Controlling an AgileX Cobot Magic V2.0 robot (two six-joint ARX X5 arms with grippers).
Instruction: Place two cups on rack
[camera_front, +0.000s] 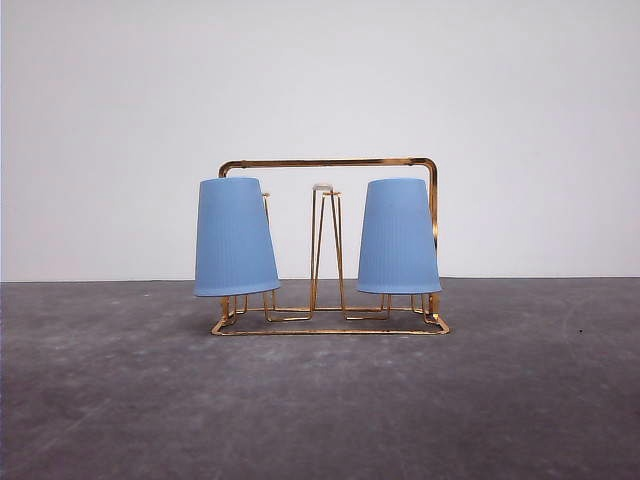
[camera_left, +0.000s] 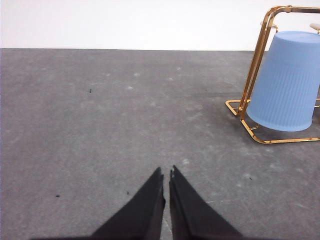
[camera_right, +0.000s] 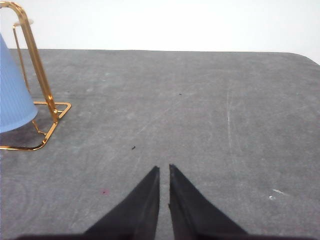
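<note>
Front view: both cups, left cup (camera_front: 235, 237) and right cup (camera_front: 398, 237), sit inverted on outer prongs of the rack (camera_front: 330, 162) mid-table (camera_front: 320, 400); centre prong bare. Wrist views: left gripper (camera_left: 166, 175) and right gripper (camera_right: 164, 171) pressed together, empty, well apart from rack.

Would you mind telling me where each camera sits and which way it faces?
Front view: at the robot's front, low, facing forward over the table at the rack holding the left cup and right cup upside down.
Left wrist view: on the left arm, over the shut left gripper, rack and left cup ahead.
Right wrist view: on the right arm, over the shut right gripper, rack's edge and right cup ahead.
Shared: rack, cups, table.
</note>
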